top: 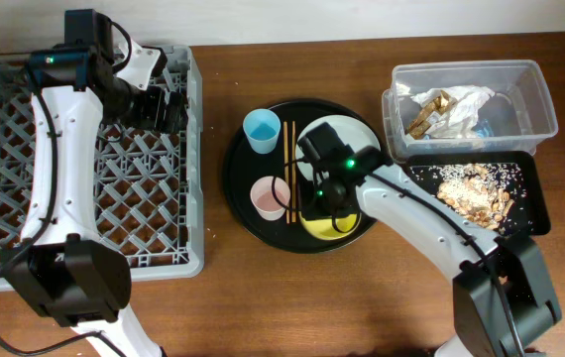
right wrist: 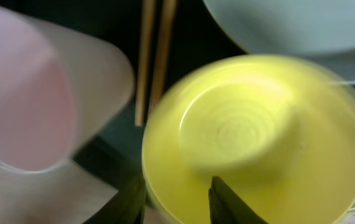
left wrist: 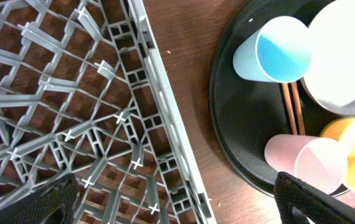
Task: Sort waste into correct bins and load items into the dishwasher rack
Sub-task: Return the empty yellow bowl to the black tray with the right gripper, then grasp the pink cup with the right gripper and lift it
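As it is the biggest thing, the grey dishwasher rack comes first. It lies at 9 o'clock on the worktop, and I see nothing loaded in it yet. The left fingers hang over its 1 o'clock corner. They are spread wide with nothing in them, maybe waiting for their turn.

Next is the round black tray in the middle. At 3 o'clock sits the clear tub with napkins inside. Just beside it is the flat black tray with food scraps. I think the trash part looks done.

On the round tray, the plate is at 1 o'clock and the yellow bowl is at 6 o'clock. The right fingers are open. One is inside the bowl and one is outside, so they can pinch its edge. I think they are not squeezing it yet.

The pink cup stands at 8 o'clock and the blue cup at 10 o'clock. The thin chopsticks lie between the cups and the plate, pointing from 12 to 6.
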Robot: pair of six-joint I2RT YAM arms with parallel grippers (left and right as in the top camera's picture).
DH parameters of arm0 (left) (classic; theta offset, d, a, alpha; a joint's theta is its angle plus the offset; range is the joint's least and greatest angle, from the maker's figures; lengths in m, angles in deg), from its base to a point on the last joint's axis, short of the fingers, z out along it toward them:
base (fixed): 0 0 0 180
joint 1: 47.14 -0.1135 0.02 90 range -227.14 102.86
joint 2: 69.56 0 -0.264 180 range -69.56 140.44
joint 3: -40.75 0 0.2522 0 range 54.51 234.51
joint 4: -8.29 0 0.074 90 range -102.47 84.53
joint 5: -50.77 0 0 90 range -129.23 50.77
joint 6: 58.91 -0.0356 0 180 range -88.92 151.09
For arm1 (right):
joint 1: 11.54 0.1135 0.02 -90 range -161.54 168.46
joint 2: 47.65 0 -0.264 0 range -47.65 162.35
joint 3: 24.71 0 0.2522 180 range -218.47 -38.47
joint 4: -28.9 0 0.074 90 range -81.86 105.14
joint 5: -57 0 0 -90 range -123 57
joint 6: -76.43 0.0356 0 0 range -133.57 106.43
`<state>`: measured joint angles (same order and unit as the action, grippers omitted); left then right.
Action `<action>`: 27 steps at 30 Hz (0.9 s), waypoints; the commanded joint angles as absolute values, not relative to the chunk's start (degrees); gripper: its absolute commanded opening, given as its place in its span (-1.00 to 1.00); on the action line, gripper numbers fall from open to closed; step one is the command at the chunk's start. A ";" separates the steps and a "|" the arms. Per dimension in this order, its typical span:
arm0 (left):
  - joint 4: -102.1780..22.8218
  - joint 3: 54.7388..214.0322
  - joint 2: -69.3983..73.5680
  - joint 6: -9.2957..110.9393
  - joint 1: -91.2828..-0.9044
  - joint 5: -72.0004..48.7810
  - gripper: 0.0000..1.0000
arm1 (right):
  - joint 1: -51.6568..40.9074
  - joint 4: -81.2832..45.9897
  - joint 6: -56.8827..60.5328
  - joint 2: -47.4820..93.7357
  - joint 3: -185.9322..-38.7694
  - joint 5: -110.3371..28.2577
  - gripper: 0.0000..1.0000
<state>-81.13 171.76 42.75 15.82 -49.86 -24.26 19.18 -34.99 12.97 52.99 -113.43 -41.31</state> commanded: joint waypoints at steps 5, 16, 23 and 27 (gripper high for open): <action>-81.20 172.74 43.27 15.14 -50.19 -23.98 0.99 | 13.17 -47.34 8.19 52.36 -133.08 -43.32 -0.19; -77.00 172.74 43.27 16.85 -50.17 -19.37 0.99 | 12.38 -54.16 7.68 52.38 -136.91 -40.48 0.86; -81.39 172.74 43.27 20.54 -50.15 -13.16 0.99 | 10.48 -55.65 7.88 52.36 -136.91 -38.08 0.97; -84.63 172.74 43.27 19.66 -49.51 -3.35 0.90 | 7.86 -56.58 7.88 52.36 -136.91 -38.14 0.97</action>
<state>-83.99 171.91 42.75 19.14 -49.86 -13.16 10.07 -55.97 8.03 52.89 -136.30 -39.46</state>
